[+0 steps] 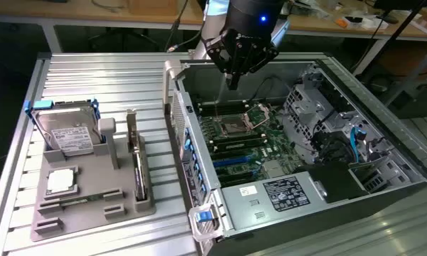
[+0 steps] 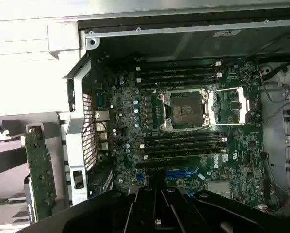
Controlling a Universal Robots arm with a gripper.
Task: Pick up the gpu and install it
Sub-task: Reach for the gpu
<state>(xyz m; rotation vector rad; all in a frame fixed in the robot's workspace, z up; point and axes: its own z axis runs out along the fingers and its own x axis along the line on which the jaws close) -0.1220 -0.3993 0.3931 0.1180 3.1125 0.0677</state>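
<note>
While your pincer (image 1: 232,81) hangs clenched and empty over the open computer case (image 1: 176,114), the gpu (image 1: 136,165) stands on edge in the grey holder (image 1: 92,186) on the table (image 1: 107,80), well apart, so approach square to its top edge.

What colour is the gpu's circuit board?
Green. The gpu shows best in the wrist view.

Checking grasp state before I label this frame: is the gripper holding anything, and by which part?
Nothing held. The gripper is shut and empty over the open case; the gpu stands in its holder.
</note>
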